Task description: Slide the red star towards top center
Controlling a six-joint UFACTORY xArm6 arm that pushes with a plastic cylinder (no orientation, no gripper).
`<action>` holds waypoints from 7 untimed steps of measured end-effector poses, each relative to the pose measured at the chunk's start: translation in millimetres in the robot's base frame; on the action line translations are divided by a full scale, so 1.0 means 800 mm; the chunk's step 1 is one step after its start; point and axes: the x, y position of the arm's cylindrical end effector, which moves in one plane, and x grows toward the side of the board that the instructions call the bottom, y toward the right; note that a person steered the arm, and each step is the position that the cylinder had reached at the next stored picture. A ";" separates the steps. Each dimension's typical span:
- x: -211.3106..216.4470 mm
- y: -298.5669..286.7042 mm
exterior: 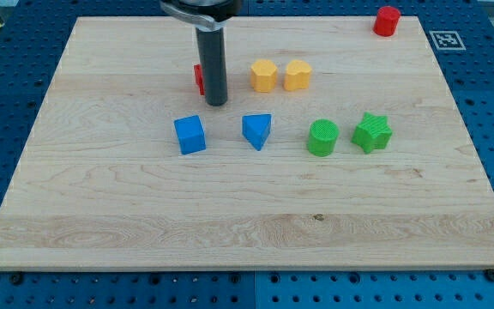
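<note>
Red star (pixel 198 78) mostly hidden behind rod, touching or just beside my tip (pixel 216 104) on the view's left; no claw, only bare rod.

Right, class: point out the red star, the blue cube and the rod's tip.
red star (pixel 198 77), camera view, visible left edge beside the rod.
blue cube (pixel 189 135), camera view, middle of its front.
my tip (pixel 216 104), camera view, rod's very end.

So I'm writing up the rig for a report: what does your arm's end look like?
It ends in a straight, round, dark grey-black rod with a slight sheen, hanging from a wider dark collar at the view's top. My tip is blunt and flat. No cables, labels or markings show on it.
</note>
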 end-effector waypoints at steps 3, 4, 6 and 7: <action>-0.025 -0.037; -0.053 -0.037; -0.100 -0.046; -0.124 -0.048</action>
